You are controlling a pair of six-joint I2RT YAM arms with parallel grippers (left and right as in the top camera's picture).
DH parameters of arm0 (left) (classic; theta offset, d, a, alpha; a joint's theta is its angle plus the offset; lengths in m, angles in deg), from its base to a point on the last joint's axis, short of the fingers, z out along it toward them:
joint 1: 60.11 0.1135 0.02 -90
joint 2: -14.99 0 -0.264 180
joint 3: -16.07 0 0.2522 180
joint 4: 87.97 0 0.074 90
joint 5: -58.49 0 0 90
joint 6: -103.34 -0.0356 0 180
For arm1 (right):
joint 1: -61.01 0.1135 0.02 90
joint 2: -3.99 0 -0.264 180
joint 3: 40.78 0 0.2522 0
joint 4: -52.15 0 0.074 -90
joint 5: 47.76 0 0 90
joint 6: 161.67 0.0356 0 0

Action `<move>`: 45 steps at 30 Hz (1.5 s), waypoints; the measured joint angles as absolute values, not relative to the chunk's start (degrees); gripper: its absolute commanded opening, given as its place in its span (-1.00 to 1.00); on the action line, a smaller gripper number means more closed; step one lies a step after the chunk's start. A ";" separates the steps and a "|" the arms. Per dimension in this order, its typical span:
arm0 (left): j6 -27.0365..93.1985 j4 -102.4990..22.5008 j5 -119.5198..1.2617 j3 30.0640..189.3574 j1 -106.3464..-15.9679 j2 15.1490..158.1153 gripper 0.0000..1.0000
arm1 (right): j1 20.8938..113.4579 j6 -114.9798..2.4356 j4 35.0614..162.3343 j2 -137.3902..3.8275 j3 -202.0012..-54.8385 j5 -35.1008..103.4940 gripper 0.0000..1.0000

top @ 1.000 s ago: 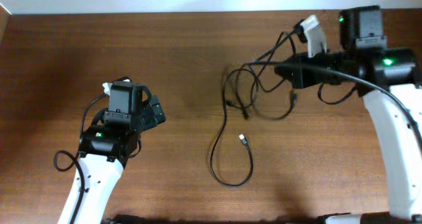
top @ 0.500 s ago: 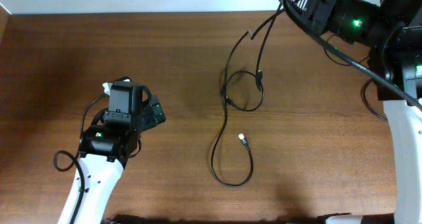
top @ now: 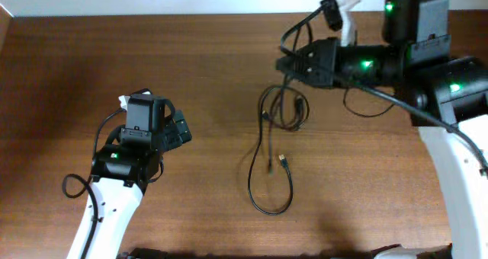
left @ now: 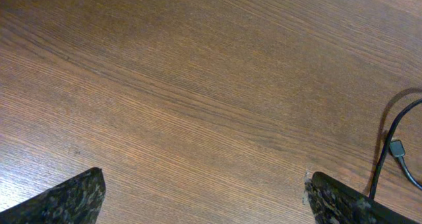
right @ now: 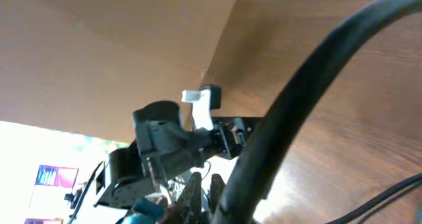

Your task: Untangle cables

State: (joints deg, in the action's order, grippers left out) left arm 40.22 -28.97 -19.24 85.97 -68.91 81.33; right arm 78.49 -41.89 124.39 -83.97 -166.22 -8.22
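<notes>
The cables are thin black cords. A tangled bunch (top: 293, 111) hangs below my right gripper (top: 284, 64), which is shut on their upper strands above the table's middle. One long cord loops down across the wood (top: 268, 209) and ends in a metal-tipped plug (top: 284, 161). In the right wrist view the fingers (right: 203, 184) are nearly together and a blurred black cord (right: 297, 99) crosses in front. My left gripper (top: 181, 131) is open and empty, well left of the cables. In its wrist view the fingers (left: 201, 181) are wide apart, with a cord and plug (left: 395, 147) at the right edge.
The wooden table (top: 206, 68) ends at a white wall along the top. The left arm's own thick wire (top: 73, 185) loops at the lower left. A white tag (top: 348, 0) sticks out above the right arm. The left arm (right: 165, 141) shows in the right wrist view.
My right gripper has risen and moved left, still holding the cables. The hanging bunch has risen too and the plug end has shifted slightly. The left arm has not moved.
</notes>
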 measured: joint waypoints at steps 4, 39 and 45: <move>40.22 -29.06 -19.22 85.97 -68.91 81.33 0.98 | 81.39 -41.41 115.32 -83.97 -166.05 -9.92 -0.92; 40.22 -28.99 -19.24 85.97 -68.91 81.38 0.98 | 42.03 -67.16 108.22 -120.95 -166.18 48.22 0.45; 40.22 -28.97 -19.22 85.97 -68.91 81.38 0.97 | 42.03 -67.35 114.23 -120.12 -166.31 46.40 0.97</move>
State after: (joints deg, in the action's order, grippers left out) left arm 40.22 -28.97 -19.22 85.97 -68.91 81.38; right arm 42.03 -67.35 114.23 -120.12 -166.31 46.40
